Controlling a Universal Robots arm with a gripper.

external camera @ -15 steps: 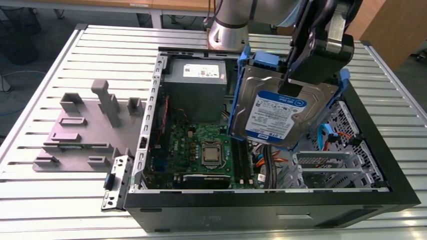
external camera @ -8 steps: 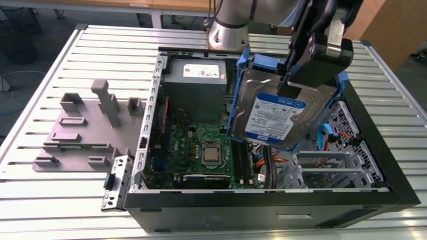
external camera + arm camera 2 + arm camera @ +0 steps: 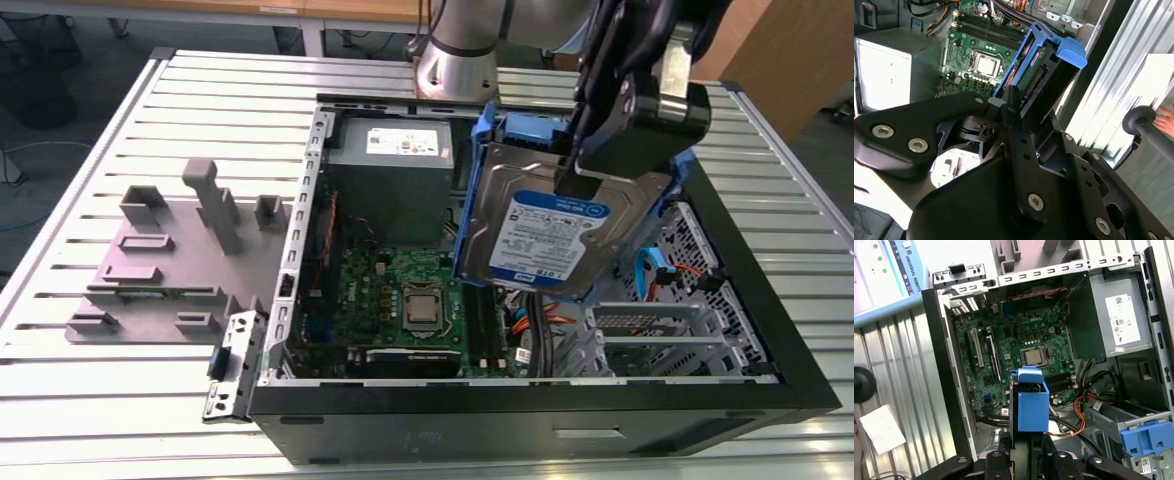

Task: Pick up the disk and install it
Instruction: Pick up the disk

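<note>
A: Anything in the hand (image 3: 594,172)?

B: Yes. Closed firmly on the disk (image 3: 541,225), pinching it across its thin sides, label turned toward the exterior view.

A: And where exactly?

B: Up in the air, well off the slatted surface (image 3: 120,390), touching nothing. Tipped close to upright over the open computer case (image 3: 534,428). Hanging above the stretch between the green circuit board (image 3: 400,290) and the metal drive cage (image 3: 674,335), to the exterior view's right of the grey power box (image 3: 391,165). Blue end tab (image 3: 1032,407) at the upper end, beside the hand, pointing up away from the inside of the case.

A: Lifted, then, but not fitted?

B: Looks that way. Not seated in any slot.

A: Any tips for doing this part well?

B: Probably wise to go slowly and hold the grip tight; tilted like this, some risk of the disk swivelling in the grip. Also worth squaring the disk to the cage opening rather than coming in crooked. Best to steer clear of the orange wires (image 3: 1081,412) and the blue cable (image 3: 650,272) beside the cage, both easy to snag. Same for the chip (image 3: 422,312) in the middle of the board: no knocking it with a corner.
</note>
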